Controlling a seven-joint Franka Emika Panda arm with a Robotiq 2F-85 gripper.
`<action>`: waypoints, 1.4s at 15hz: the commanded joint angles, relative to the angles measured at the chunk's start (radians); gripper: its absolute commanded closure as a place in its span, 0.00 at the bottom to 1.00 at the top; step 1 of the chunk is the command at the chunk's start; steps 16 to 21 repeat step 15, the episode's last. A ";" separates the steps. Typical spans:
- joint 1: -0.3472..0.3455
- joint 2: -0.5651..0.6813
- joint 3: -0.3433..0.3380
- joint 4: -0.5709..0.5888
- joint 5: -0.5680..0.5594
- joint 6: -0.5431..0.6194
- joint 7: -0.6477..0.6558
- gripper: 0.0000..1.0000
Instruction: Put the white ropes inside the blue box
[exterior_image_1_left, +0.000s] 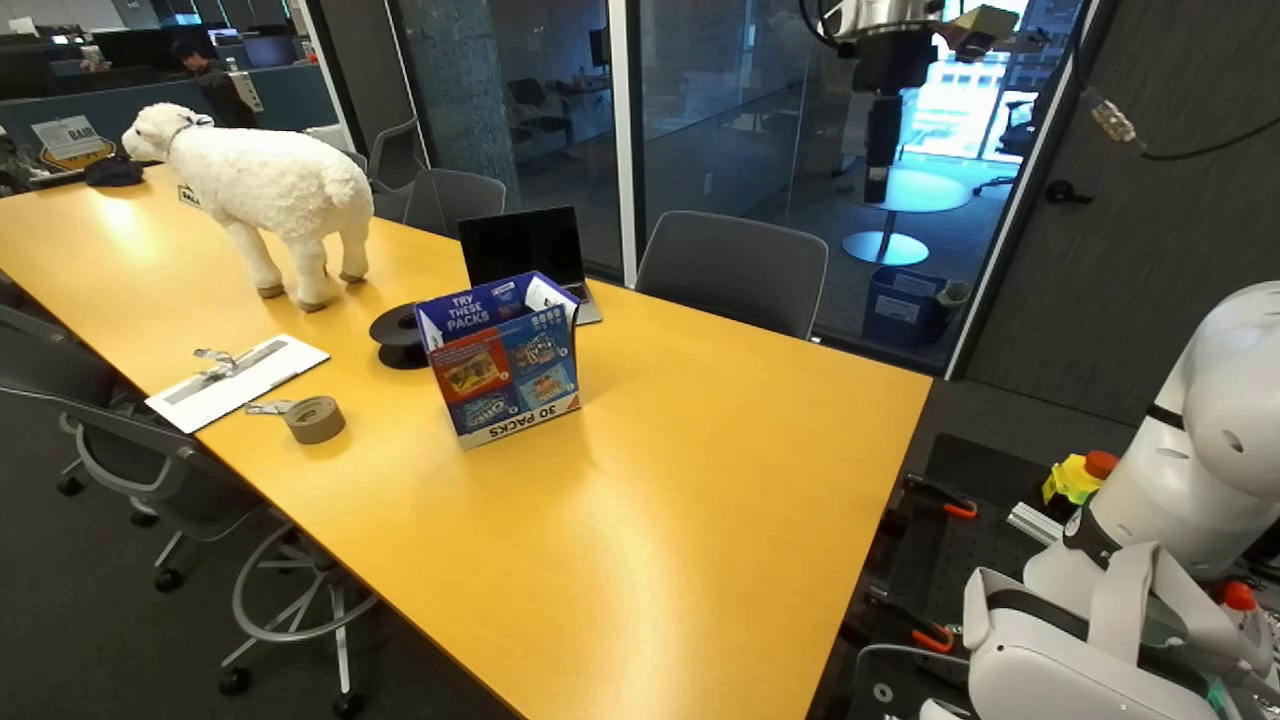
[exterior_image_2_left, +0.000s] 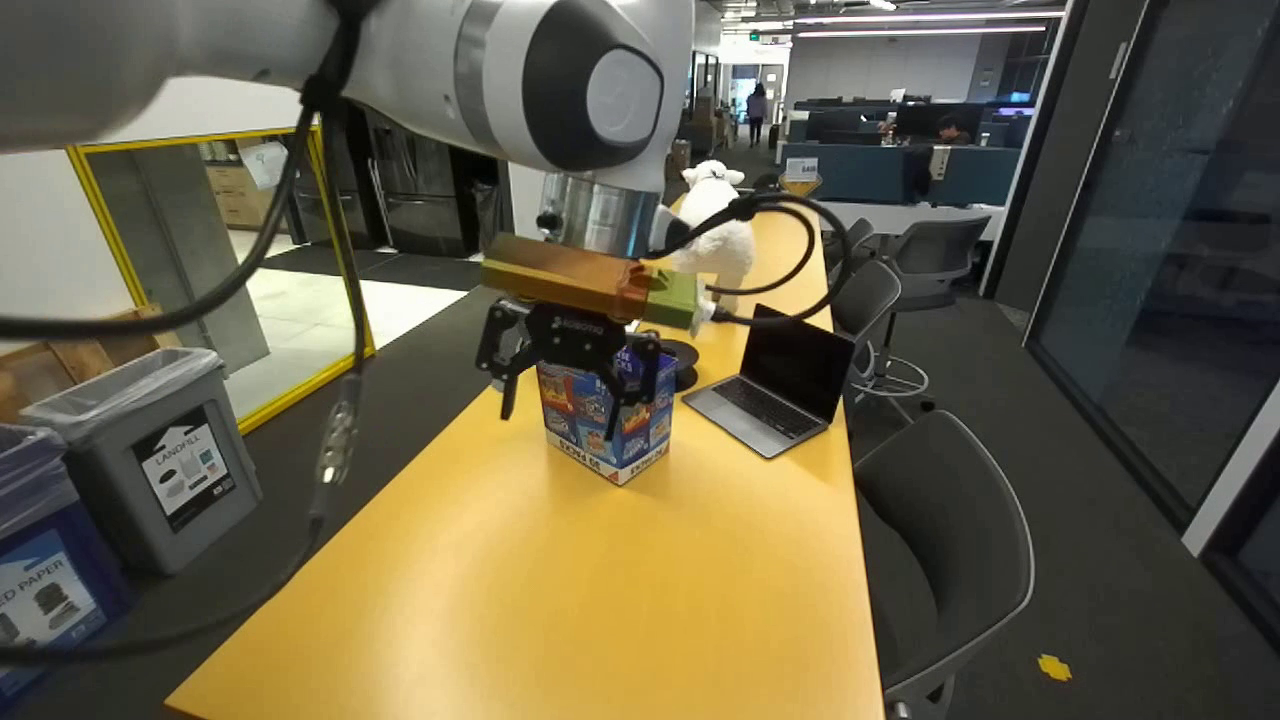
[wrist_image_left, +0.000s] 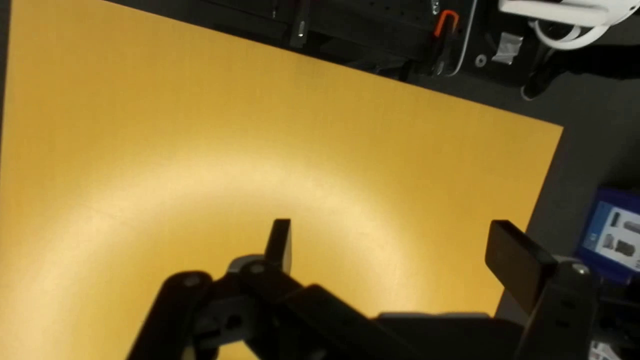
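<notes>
Wrist view: end effector (wrist_image_left: 392, 240) wide; first exterior view: blue box (exterior_image_1_left: 507, 375) lower, well apart.

Office: long yellow desk (exterior_image_1_left: 640, 540); grey chairs (exterior_image_1_left: 735, 272) along both sides; laptop (exterior_image_2_left: 772, 400); glass wall (exterior_image_1_left: 715, 150); blue cubicle dividers (exterior_image_2_left: 850, 175) and monitors (exterior_image_2_left: 920, 118) beyond; bin (exterior_image_2_left: 150, 455) labelled LANDFILL

Box (exterior_image_1_left: 505, 380) reading "TRY THESE PACKS", "LANDFILL" bin (exterior_image_2_left: 150, 460)
</notes>
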 joint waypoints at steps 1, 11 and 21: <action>0.055 -0.240 -0.012 -0.255 0.032 0.043 -0.025 0.00; 0.140 -0.312 -0.005 -0.447 0.036 0.165 0.068 0.00; 0.140 -0.310 0.001 -0.472 0.036 0.205 0.093 0.00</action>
